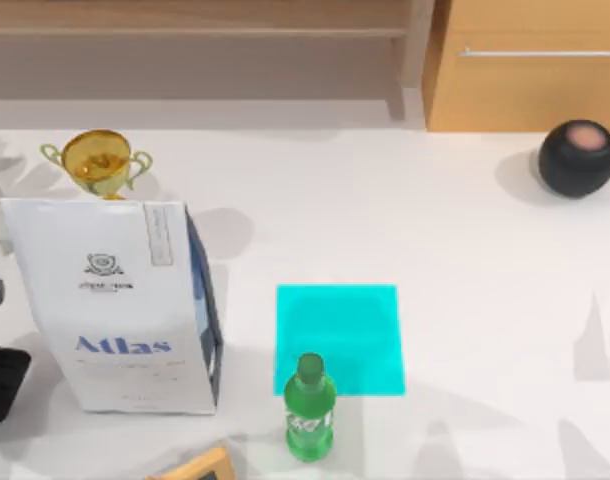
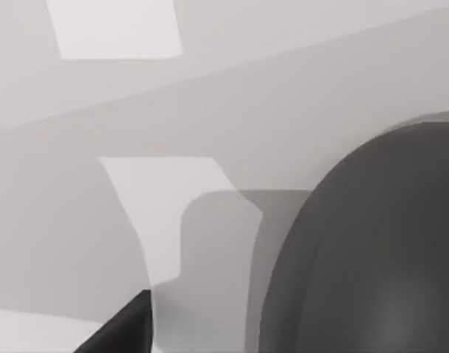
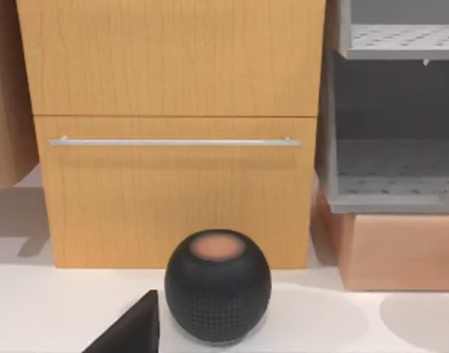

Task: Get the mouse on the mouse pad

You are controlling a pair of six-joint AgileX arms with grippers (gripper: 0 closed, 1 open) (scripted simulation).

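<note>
Mouse, seemingly the grey bulk before the left tool at the table's left edge, lies beyond the Atlas bag from the bottle-edged mouse pad, open rightward; the right tool faces the black ball; I cannot tell either tool's state.

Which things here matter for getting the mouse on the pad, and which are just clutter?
Job: mouse pad; grey rounded thing, likely the mouse.
Clutter: bottle, bag, trophy, black ball.
</note>
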